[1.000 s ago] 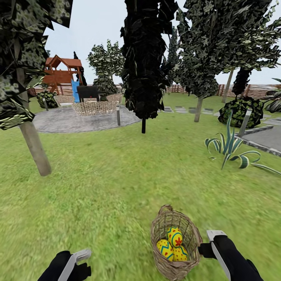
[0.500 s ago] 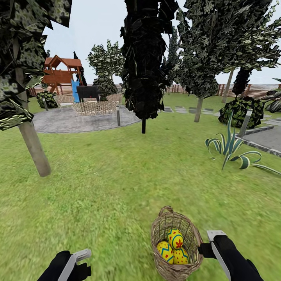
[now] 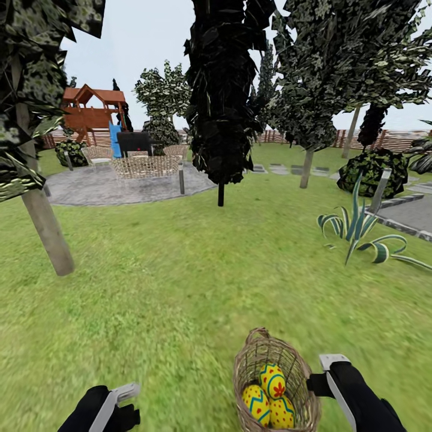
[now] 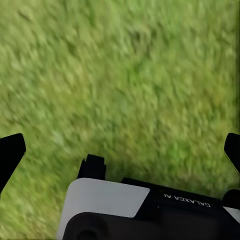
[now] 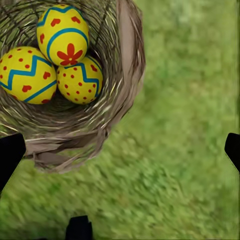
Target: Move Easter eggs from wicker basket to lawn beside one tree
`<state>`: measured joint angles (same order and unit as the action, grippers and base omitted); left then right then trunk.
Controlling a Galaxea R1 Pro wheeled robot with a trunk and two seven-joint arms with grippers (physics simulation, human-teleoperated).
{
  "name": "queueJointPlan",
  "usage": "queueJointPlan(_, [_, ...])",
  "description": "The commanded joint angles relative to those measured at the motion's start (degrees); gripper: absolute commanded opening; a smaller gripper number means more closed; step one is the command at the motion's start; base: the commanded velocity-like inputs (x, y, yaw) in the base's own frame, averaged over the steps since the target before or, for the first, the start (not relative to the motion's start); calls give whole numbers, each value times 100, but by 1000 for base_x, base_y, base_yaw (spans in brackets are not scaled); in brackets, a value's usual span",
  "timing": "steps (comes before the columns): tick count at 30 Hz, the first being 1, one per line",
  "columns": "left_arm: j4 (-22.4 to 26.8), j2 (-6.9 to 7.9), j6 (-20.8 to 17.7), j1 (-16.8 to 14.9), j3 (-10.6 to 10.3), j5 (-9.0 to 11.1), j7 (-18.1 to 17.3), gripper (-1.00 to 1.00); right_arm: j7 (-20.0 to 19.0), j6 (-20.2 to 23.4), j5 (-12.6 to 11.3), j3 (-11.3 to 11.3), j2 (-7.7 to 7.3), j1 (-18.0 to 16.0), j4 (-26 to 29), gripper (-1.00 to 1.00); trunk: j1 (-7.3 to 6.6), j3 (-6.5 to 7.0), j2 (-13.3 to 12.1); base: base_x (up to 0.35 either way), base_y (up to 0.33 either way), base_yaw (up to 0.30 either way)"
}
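The wicker basket [image 3: 276, 387] stands on the lawn [image 3: 180, 282] directly ahead of the robot, close to its base. All three Easter eggs [image 5: 55, 55] lie inside it, packed against one another at the bottom. No egg has been removed.

The right gripper [image 5: 120, 145] hangs over bare grass just beside the basket's rim, fingers spread wide, holding nothing. The left gripper [image 4: 120, 150] faces open grass to the other side, also spread wide and empty.

Risks noted:
- The right gripper is offset from the basket mouth. A straight descent from here would likely meet grass or the woven wall rather than an egg, and could tip the basket.
- The eggs touch each other. Closing on one may push its neighbours or pinch two together, giving a poor hold.
- The eggs are rounded and appear smooth; an off-centre grip may let one slip.
- The nearest tree [image 3: 42, 222] with a pale trunk stands well apart from the basket, to the left. An egg dropped in transit may roll away from that tree.
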<state>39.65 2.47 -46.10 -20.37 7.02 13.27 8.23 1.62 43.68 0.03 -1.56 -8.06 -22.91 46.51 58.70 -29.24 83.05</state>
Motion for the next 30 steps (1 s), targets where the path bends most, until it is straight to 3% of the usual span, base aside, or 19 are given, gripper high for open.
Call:
queueJointPlan(1, [8,-1,-23,-2,2,61,47,100,13,27,-3,-1,-4,-3,7,100,3,-6,3,329,0,0])
queueJointPlan(8, [8,-1,-22,-2,5,61,54,100,8,27,-3,-2,-10,-3,7,100,3,-6,3,211,0,0])
queueJointPlan(25, [8,26,-22,-2,9,61,48,100,9,27,-11,-10,-53,-3,10,100,3,-6,3,4,0,0])
queueJointPlan(30, [5,23,-22,-2,10,61,50,100,7,27,-17,-130,-155,-3,8,100,3,-6,3,0,0,0])
